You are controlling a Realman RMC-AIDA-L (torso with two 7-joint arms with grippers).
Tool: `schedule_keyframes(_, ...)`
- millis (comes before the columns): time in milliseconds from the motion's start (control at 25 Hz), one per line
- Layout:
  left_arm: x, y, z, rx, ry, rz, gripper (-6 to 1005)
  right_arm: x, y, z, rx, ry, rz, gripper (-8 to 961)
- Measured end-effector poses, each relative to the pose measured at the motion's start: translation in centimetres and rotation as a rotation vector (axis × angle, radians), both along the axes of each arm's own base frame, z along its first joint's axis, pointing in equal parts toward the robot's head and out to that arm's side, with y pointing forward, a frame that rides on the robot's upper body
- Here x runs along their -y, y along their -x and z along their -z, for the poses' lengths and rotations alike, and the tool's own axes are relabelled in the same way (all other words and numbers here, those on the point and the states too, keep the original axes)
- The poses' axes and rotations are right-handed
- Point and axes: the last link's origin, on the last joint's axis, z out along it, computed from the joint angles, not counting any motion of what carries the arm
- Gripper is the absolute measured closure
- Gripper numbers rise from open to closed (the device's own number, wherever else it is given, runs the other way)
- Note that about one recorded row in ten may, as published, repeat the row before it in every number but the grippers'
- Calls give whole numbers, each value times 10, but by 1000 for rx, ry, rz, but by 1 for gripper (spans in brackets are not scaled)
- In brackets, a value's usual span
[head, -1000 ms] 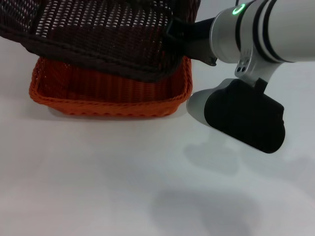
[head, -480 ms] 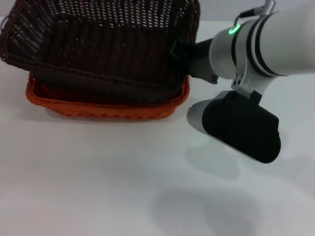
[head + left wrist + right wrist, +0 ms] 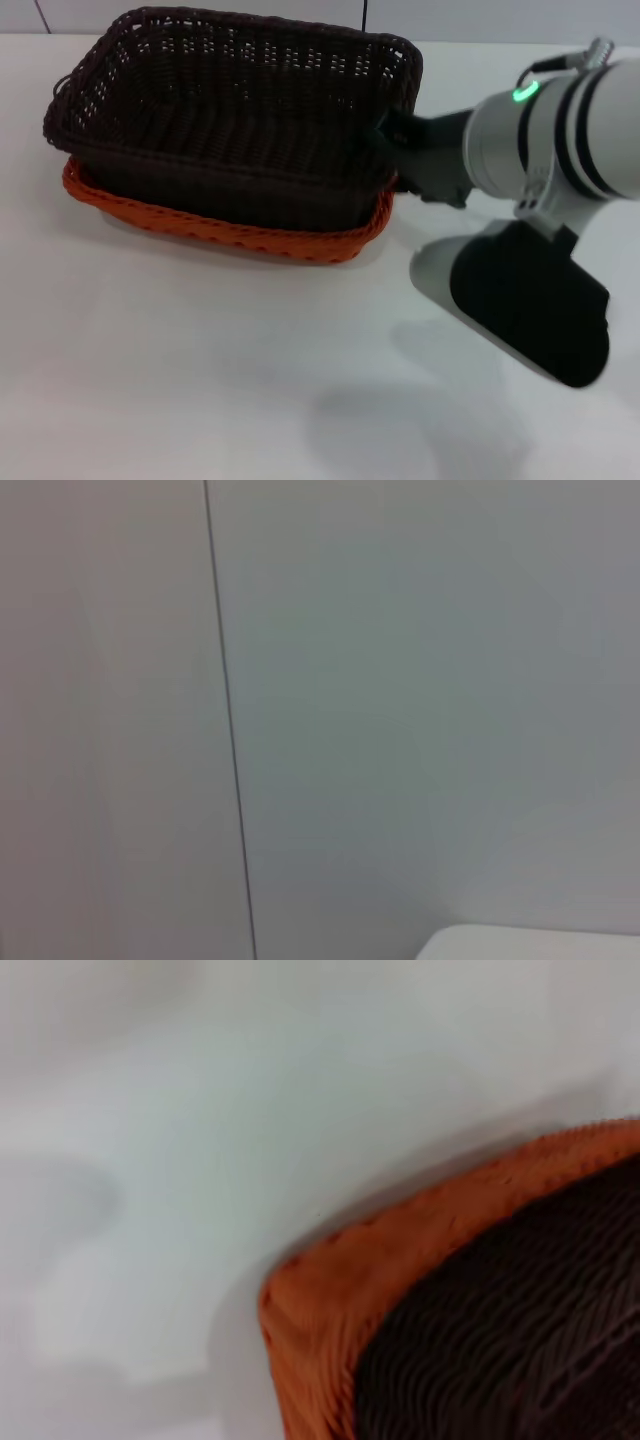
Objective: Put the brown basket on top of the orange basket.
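Observation:
The brown basket (image 3: 230,130) sits nested in the orange basket (image 3: 250,238) at the back left of the table, so only the orange rim shows below it. My right gripper (image 3: 392,150) is at the brown basket's right wall, gripping its rim. The right wrist view shows a corner of the orange basket (image 3: 330,1300) with the brown basket's weave (image 3: 520,1310) inside it. My left gripper is out of view.
The baskets stand on a white table (image 3: 200,380). My right arm's grey and black body (image 3: 520,310) hangs over the table's right side. The left wrist view shows a pale wall (image 3: 400,680) and a table corner (image 3: 530,945).
The brown basket has come down from a tilted, raised hold and now sits level inside the orange basket. My right arm has moved down and slightly right with it.

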Motion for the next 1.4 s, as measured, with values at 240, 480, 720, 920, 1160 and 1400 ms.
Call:
schedule_keyframes(240,-2,-1,1,-3,11,5,186,32,-2,1,-50,68,13,367)
schedule_keyframes(480,-2,-2,2,-10,23,10,186,65,7,14,-195,177,32,346)
schedule_keyframes(720,0,-3,4,-17,30,19,186,31,39,5,-708,-2,125,347)
schedule_keyframes(920,4,-1,-1,-16,3,20,186,-20,24,-23,-1202,-220,354,347)
schedule_keyframes(1160,5,-1,-4,-19,-12,22,186,-43,-45,-57,-1806,-426,530,347)
schedule_keyframes(1400,4,-2,-6,-25,-19,28,186,-29,-142,-72,-2214,-544,453,346)
